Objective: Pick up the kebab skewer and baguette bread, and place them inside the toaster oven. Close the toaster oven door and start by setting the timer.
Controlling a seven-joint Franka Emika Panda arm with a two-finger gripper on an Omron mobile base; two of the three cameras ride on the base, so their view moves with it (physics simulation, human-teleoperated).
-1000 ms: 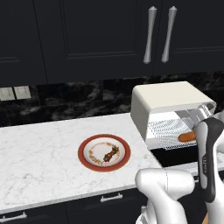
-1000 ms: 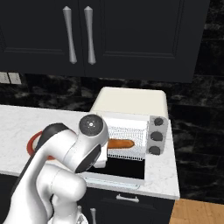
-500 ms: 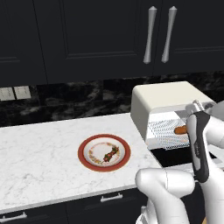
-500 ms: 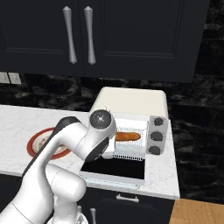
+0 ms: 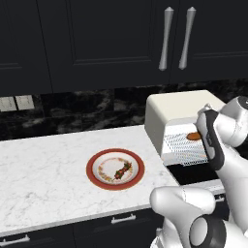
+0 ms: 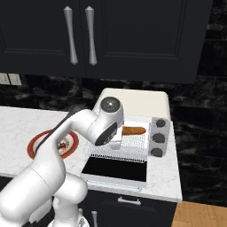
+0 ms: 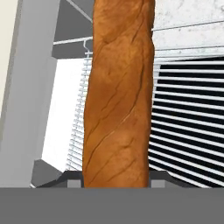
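The baguette bread (image 7: 118,96), a scored orange-brown loaf, is clamped between my gripper (image 7: 116,179) fingers, so the gripper is shut on it. It hangs just over the wire rack (image 6: 122,148) inside the cream-white toaster oven (image 6: 133,99). From the left base view the loaf (image 5: 194,136) pokes into the oven's mouth. The toaster oven door (image 6: 115,168) lies folded down flat, open. The kebab skewer (image 5: 121,170) rests on a red-rimmed plate (image 5: 92,169) on the counter, left of the oven.
Three grey knobs (image 6: 158,137) sit on the oven's right front. Dark cabinets with bar handles (image 5: 167,38) hang overhead. White marble counter (image 5: 38,179) stretches left of the plate. My own arm (image 6: 75,133) crosses in front of the plate in the right base view.
The arm has carried the baguette up and deeper toward the oven's opening, rightward in the right base view. The skewer and plate stayed put.
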